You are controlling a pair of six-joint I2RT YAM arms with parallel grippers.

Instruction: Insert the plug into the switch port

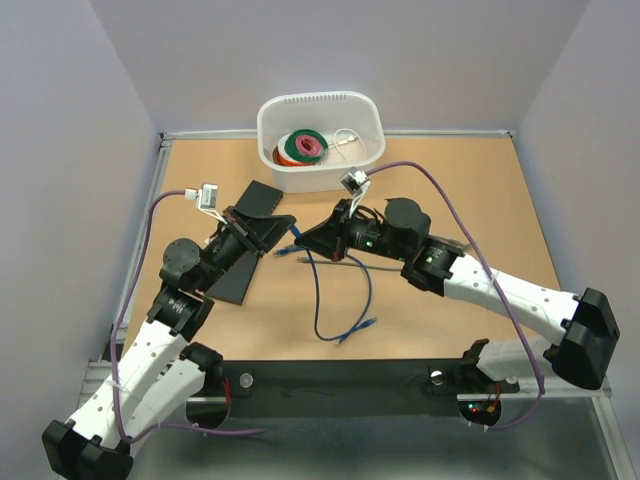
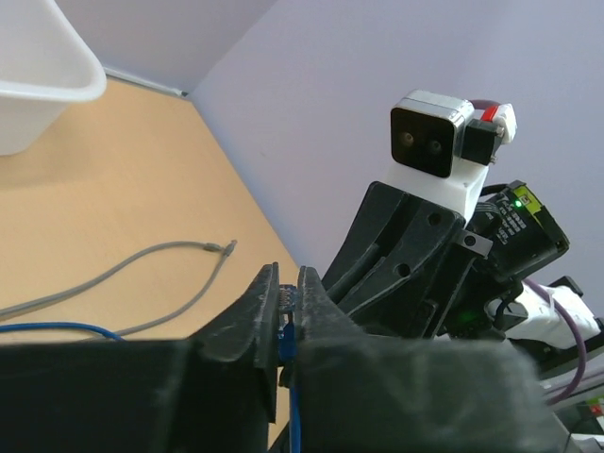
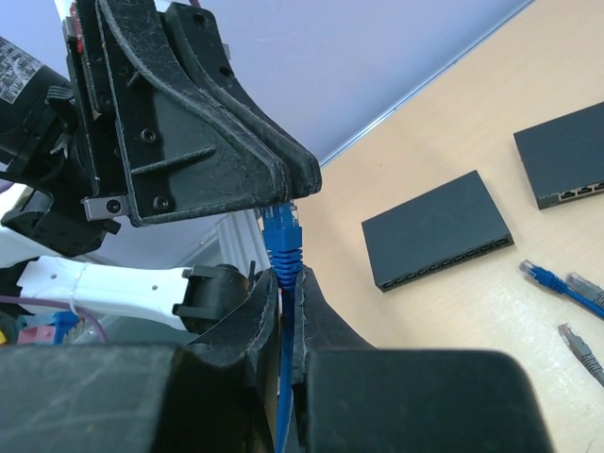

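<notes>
Right tool (image 3: 286,279) sat closest to my wrist camera, its fingers pinching the blue cable (image 3: 283,396) just below its plug (image 3: 281,229). Left tool (image 3: 300,181) met it from the opposite side, fingers pressed together on the plug's tip. From overhead I saw both arms reaching inward, tools meeting tip to tip over the bench (image 1: 450,200). Nearest switch (image 3: 437,231) lay flat, well apart from the plug.

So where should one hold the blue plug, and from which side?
Probably just behind the blue plug, on its cable, pinched from the sides as the right gripper does: the plug stands straight out beyond the grip, leading toward a port.
</notes>
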